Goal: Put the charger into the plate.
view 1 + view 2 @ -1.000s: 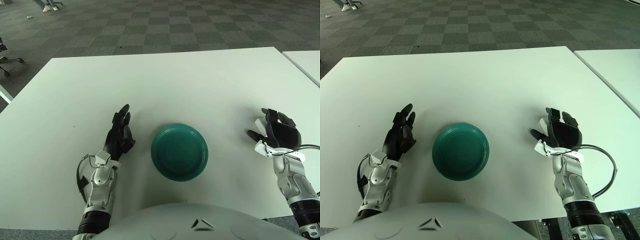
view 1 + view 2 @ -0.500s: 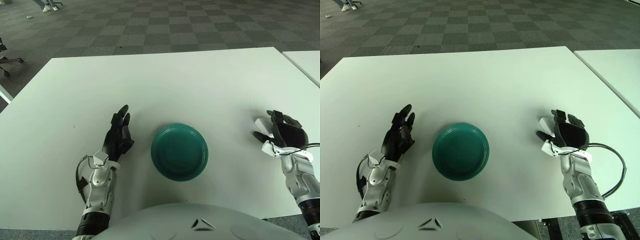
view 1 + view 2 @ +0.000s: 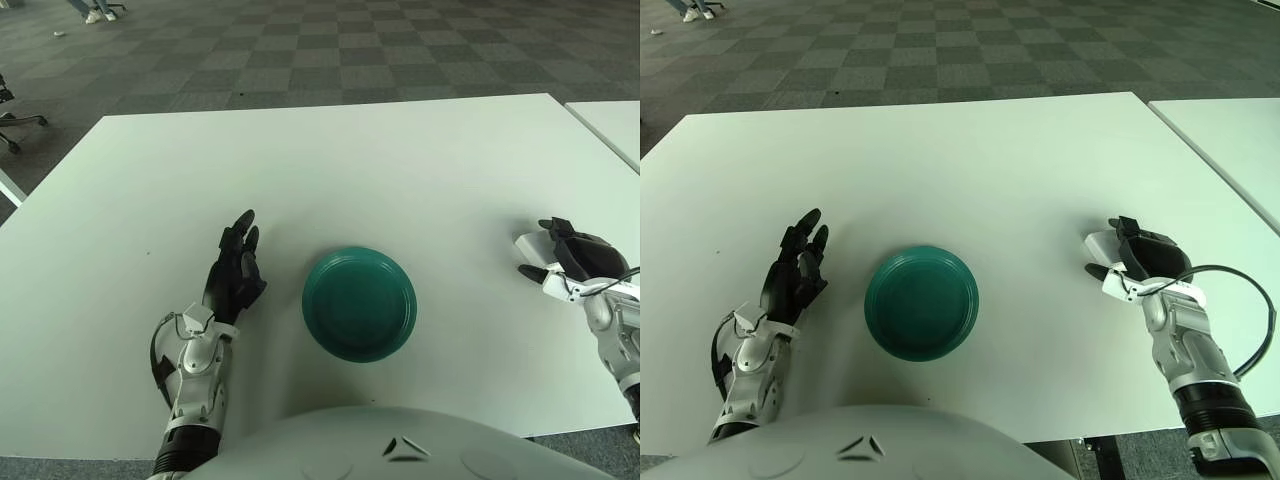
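The round green plate [image 3: 359, 303] lies on the white table [image 3: 330, 160], near its front edge and between my two hands. The charger [image 3: 530, 243] is a small white block at the right. It shows at the left side of my right hand [image 3: 1118, 252], between the curled fingers [image 3: 1140, 236] and the thumb. That hand is turned palm down and is open at the charger, well to the right of the plate. My left hand [image 3: 236, 268] shows left of the plate with its fingers straight and nothing in it.
A second white table [image 3: 1230, 140] stands at the right across a narrow gap. Checkered carpet lies beyond the table's far edge. A black cable [image 3: 1240, 290] loops beside my right forearm.
My right hand has shifted to the right, away from the plate, and turned slightly. The left hand barely moved.
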